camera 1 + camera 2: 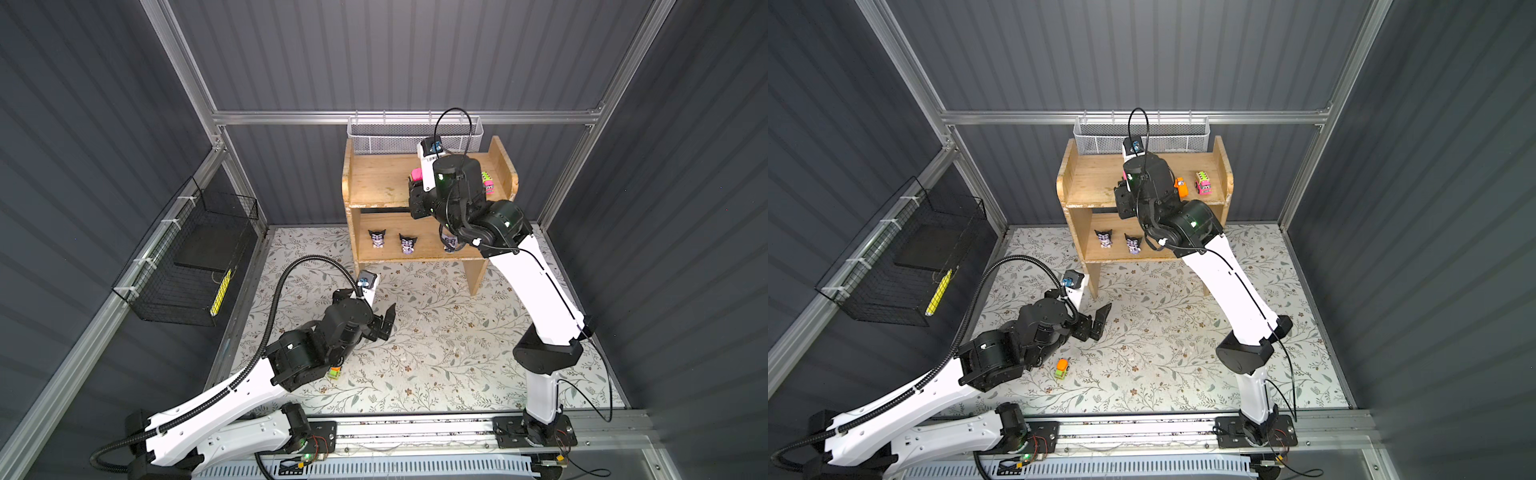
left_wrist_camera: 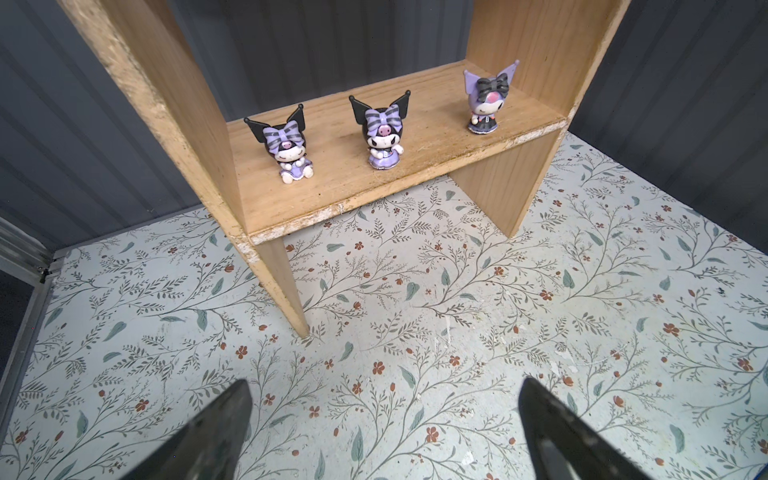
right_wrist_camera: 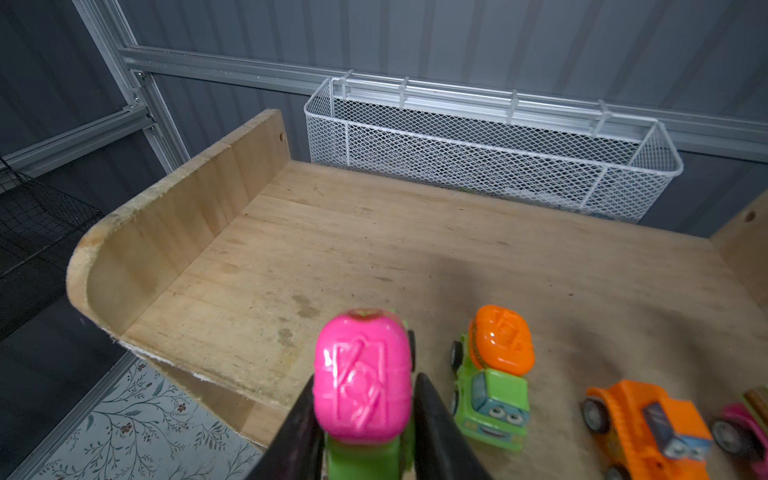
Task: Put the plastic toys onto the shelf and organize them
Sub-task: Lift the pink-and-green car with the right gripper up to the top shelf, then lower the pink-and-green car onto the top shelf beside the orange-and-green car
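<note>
My right gripper (image 3: 365, 378) is shut on a pink-and-green car (image 3: 361, 374), holding it at the front of the wooden shelf's (image 3: 374, 249) top tier. Beside it on that tier stand a green-and-orange car (image 3: 492, 374), an orange car (image 3: 648, 424) and a pink car (image 1: 1203, 183). Three black-and-lilac figurines (image 2: 287, 145) (image 2: 384, 133) (image 2: 486, 99) stand in a row on the lower tier. An orange-and-green car (image 1: 1062, 369) lies on the floor beside my left arm. My left gripper (image 2: 383, 381) hangs open and empty over the floor, in front of the shelf's left leg.
A white mesh basket (image 1: 415, 133) hangs on the back wall just behind the shelf. A black wire basket (image 1: 187, 266) holding a yellow object (image 1: 220, 293) hangs on the left wall. The floor has a floral mat (image 1: 1163, 353).
</note>
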Robot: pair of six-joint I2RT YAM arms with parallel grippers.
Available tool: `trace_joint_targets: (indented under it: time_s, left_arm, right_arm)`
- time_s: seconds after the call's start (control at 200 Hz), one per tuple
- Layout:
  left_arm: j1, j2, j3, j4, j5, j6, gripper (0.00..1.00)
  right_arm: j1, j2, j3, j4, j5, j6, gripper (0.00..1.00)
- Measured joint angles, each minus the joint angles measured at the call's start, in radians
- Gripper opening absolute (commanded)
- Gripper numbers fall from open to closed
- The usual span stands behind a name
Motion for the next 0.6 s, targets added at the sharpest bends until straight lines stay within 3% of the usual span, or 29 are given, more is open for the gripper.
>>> trace_joint_targets:
  time_s: [0.595]
  left_arm:
    - [0.000,-0.006,0.000,0.000,-0.013,0.008,1.00]
  right_arm:
    - [-0.034,0.058,0.000,0.003,-0.053,0.038,0.36]
